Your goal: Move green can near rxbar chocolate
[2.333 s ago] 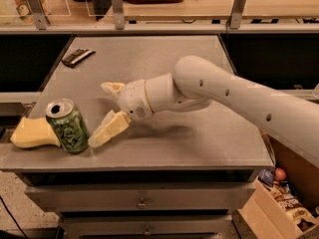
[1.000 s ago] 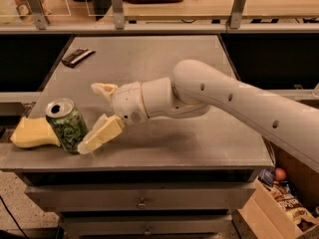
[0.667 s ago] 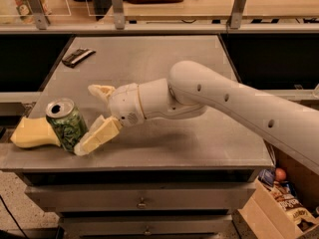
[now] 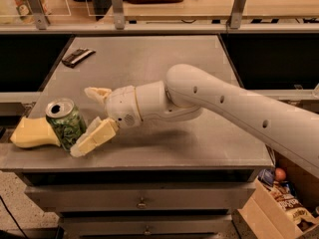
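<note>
Standing upright at the near left corner of the desk (image 4: 164, 59), the green can (image 4: 64, 124) shows its silver top and pull-tab hole to the ceiling. That makes its leafy sides the natural surfaces to grip. A yellow sponge (image 4: 31, 133) lies against the can's left side, touching it, so that flank is blocked. This likely explains why the approach comes from the right.

The claw (image 4: 83, 119) sits low over the desk just to the right of the can, released and spread wide. Its near finger slants down toward the desk edge, and its tip seems to touch the can's lower right side. Its far finger is behind and to the right of the can, apart from it. The wide spread suits straddling the can across its width, but the can is not yet fully between the fingers, so nothing is grasped. The white arm (image 4: 239, 108) reaches in from the right, nearly level, which holds the fingers at the height of the can's body.

The rxbar chocolate (image 4: 77, 57) lies flat near the far left edge of the desk, well apart from the can, with only bare surface between them. I judge the task barely begun: the grasp comes first. Closing may nudge the can into the sponge or tip it toward the near edge.
</note>
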`<state>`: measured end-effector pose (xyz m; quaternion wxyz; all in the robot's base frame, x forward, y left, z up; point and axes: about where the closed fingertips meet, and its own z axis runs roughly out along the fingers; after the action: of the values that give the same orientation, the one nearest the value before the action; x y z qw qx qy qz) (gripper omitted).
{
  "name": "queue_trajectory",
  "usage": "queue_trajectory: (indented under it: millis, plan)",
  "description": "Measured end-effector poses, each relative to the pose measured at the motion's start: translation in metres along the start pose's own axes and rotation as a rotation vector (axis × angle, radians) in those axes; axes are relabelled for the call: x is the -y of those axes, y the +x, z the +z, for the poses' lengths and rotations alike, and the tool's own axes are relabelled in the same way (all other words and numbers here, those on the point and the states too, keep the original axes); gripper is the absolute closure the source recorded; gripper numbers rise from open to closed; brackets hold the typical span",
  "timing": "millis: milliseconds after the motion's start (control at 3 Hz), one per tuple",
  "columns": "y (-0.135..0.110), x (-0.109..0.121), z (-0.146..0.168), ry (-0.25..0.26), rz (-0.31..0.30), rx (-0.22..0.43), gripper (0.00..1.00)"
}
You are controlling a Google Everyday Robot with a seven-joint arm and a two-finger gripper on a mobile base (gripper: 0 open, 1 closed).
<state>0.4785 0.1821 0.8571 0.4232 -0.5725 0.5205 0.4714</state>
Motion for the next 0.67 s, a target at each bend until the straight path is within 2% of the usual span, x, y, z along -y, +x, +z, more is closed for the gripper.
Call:
queue_trajectory:
  millis: [667]
  plan:
    - [-0.0128, -0.0131, 0.0107, -0.065, -0.027, 0.058, 0.0]
